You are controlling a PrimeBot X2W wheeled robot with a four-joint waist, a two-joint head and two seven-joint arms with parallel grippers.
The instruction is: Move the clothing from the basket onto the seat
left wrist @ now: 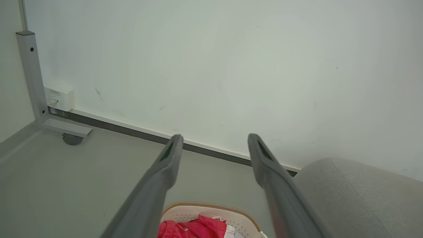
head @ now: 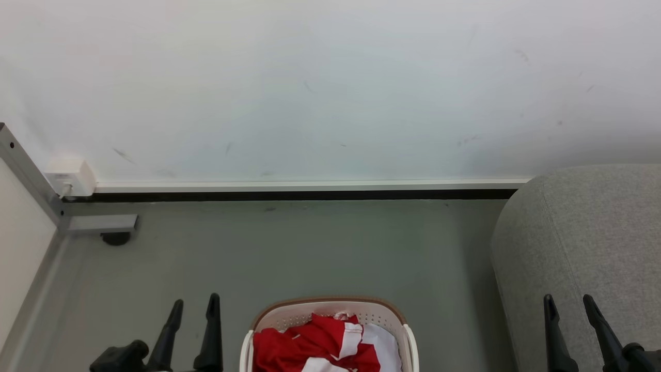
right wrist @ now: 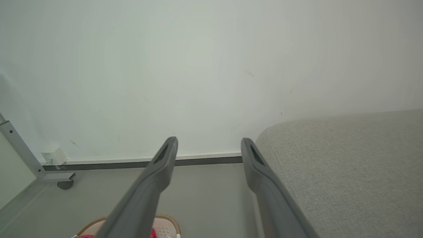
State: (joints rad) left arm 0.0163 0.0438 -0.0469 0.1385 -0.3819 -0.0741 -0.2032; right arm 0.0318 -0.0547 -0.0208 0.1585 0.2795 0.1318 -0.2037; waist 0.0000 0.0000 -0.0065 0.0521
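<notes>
**Both jaws spread and empty; clothing waits in the basket**

The left gripper point(head: 195, 300) and the right gripper point(head: 568, 298) both have their jaws spread wide with nothing between them. The left hovers over the floor point(head: 310, 248) just beside the basket point(head: 330, 300). The right hangs before the seat point(head: 594, 232), further from the basket.

The clothing point(head: 310, 343) lies between them in the basket, heaped to about rim height. It is red fabric with white panels, crumpled into loose folds. It should be soft, light and limp, so it will likely drape and trail when lifted and may catch on the brown rim. A raised red fold at the top of the heap looks a better hold than a flat panel. The light grey seat stands near the basket's right.
</notes>
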